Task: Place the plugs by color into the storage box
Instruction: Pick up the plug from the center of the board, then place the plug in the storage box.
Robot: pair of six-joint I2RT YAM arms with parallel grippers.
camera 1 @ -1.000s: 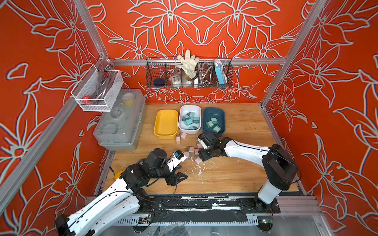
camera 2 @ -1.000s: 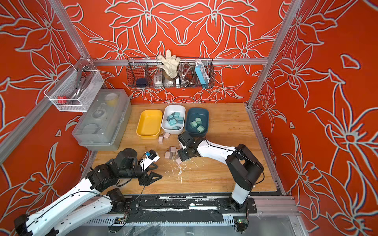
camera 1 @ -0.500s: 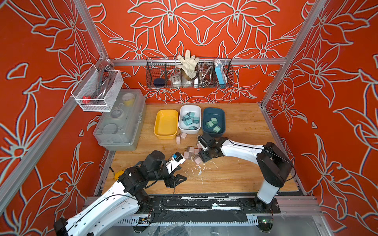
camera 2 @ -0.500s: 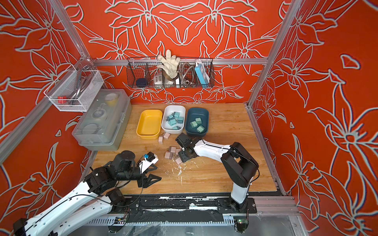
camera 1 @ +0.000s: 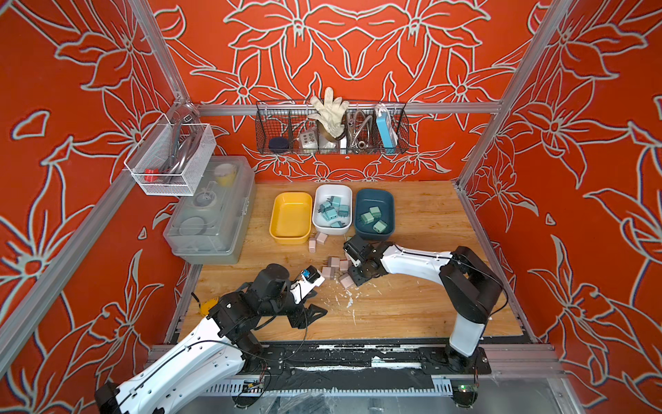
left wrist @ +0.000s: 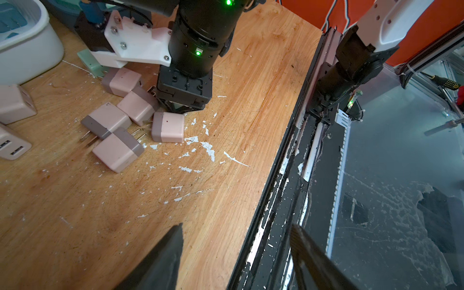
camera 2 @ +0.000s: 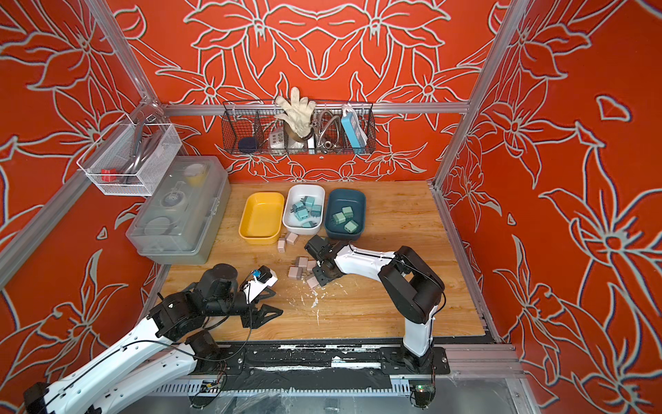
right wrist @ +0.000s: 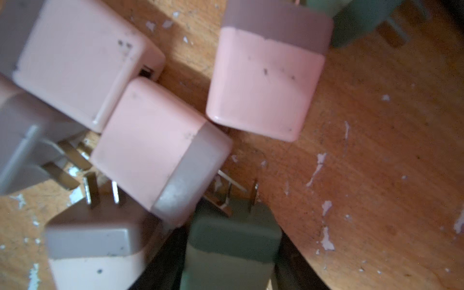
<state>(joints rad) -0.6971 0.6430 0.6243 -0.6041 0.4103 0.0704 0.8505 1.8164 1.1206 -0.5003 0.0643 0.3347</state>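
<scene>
Several pale pink plugs (camera 1: 334, 262) lie in a loose pile mid-table, with two more (camera 1: 321, 237) by the bins. My right gripper (camera 1: 353, 277) is down in the pile. In the right wrist view its jaws (right wrist: 231, 263) are shut on a mint green plug (right wrist: 233, 241), prongs pointing away, pink plugs (right wrist: 155, 140) crowding it. The yellow bin (camera 1: 291, 215) is empty, the white bin (camera 1: 333, 190) holds light blue plugs (camera 1: 329, 213), and the dark blue bin (camera 1: 374, 195) holds green plugs (camera 1: 374, 211). My left gripper (camera 1: 315, 303) hovers open and empty near the front edge (left wrist: 236, 231).
A clear lidded box (camera 1: 211, 211) stands at the left. A white mesh basket (camera 1: 168, 157) hangs on the left wall and a black wire rack (camera 1: 331, 129) on the back wall. Another green plug (right wrist: 364, 20) lies just beyond the pile. White flecks (left wrist: 208, 148) mark the wood.
My right gripper's jaws have closed round the green plug in the pile. The left arm has stayed where it was, its jaws still open.
</scene>
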